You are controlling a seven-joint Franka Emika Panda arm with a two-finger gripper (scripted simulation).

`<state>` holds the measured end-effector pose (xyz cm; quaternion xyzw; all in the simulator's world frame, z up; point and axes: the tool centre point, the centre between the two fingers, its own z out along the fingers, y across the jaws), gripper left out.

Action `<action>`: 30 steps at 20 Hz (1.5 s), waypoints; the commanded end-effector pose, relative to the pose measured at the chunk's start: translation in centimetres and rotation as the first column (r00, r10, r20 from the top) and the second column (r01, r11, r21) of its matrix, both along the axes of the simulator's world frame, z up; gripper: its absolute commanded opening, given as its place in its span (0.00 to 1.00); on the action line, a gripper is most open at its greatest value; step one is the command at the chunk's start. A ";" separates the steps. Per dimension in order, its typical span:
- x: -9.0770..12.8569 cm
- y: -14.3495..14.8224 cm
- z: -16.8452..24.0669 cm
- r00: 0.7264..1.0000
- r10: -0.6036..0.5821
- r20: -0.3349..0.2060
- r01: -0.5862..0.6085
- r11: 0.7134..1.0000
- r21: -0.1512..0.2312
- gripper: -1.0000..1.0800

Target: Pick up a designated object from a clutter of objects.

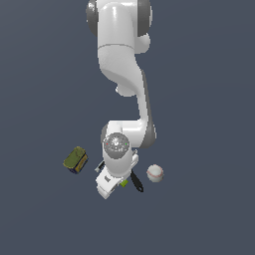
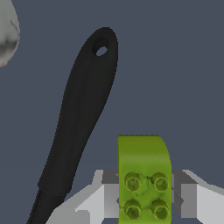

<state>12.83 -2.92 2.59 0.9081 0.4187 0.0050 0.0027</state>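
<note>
Block (image 2: 143,175) beside spatula (image 2: 78,118), seemingly apart.

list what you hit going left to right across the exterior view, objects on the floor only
olive box → small marker → lime-green block under the gripper → black spatula → white baseball

1 block (image 2: 143,175), 1 spatula (image 2: 81,118), 1 baseball (image 1: 155,173), 1 box (image 1: 75,160).
</note>
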 end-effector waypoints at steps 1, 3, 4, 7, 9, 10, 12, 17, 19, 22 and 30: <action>-0.4 0.3 0.6 1.000 0.000 0.001 0.000 1.000 0.000 0.00; -0.8 0.7 1.1 1.000 0.000 0.000 0.000 1.000 0.000 0.00; -1.1 0.9 1.5 1.000 0.000 0.000 0.000 1.000 0.000 0.00; -2.1 1.6 2.7 1.000 0.000 0.000 0.000 1.000 -0.001 0.00; -2.9 2.2 3.7 1.000 0.000 0.000 0.000 1.000 -0.001 0.00; -3.3 2.6 4.3 1.000 0.000 0.000 0.000 1.000 -0.001 0.00; -4.3 3.3 5.5 1.000 0.000 -0.001 0.000 1.000 -0.001 0.00; -6.9 5.3 8.8 1.000 0.000 -0.002 0.000 1.000 -0.002 0.00; -8.0 6.2 10.2 1.000 0.001 -0.003 -0.001 1.000 -0.002 0.00; -9.6 7.4 12.3 1.000 0.001 -0.003 -0.001 1.000 -0.003 0.00; -14.0 10.9 18.1 1.000 0.001 -0.005 -0.001 1.000 -0.004 0.00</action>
